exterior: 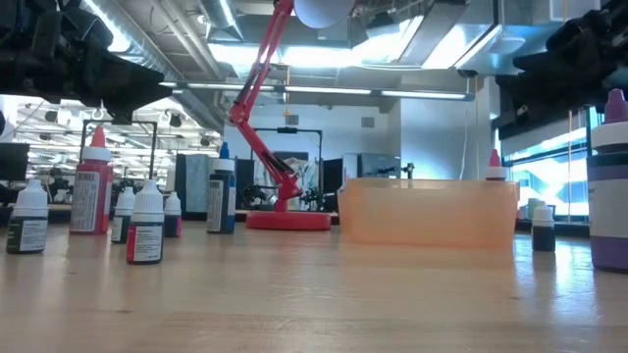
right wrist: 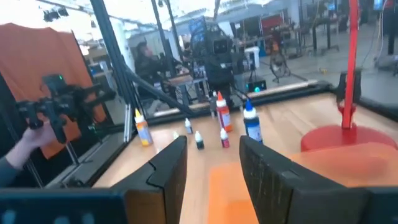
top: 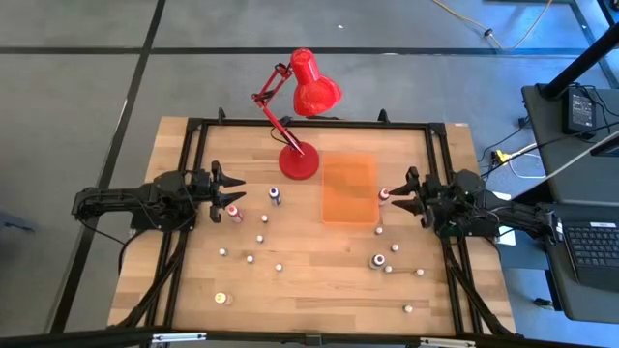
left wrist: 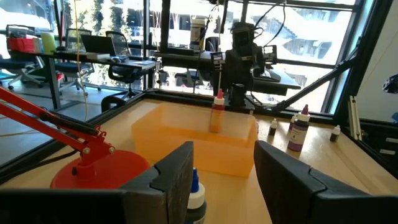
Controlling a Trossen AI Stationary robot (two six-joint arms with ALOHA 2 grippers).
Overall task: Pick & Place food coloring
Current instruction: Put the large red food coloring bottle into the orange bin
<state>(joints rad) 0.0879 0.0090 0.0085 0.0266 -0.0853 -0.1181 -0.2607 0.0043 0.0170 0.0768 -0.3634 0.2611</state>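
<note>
The food coloring bottles stand scattered upright on the wooden table. A red bottle (top: 235, 212) stands just near-side of my left gripper (top: 236, 191), which is open and holds nothing. A blue bottle (top: 276, 196) stands ahead of it and shows beside one finger in the left wrist view (left wrist: 196, 194). My right gripper (top: 398, 197) is open at the table's right, with a red-topped bottle (top: 385, 196) just before its fingertips. Several small white-capped bottles (top: 259, 238) lie between the arms, toward the near edge. In the right wrist view the open fingers (right wrist: 213, 158) point over the orange tray.
A flat orange translucent tray (top: 349, 188) lies between the grippers, right of centre. The red desk lamp's base (top: 300, 162) stands by its far left corner, its arm leaning over the far edge. A dark purple bottle (top: 377, 261) stands near the right arm. A black frame rims the table.
</note>
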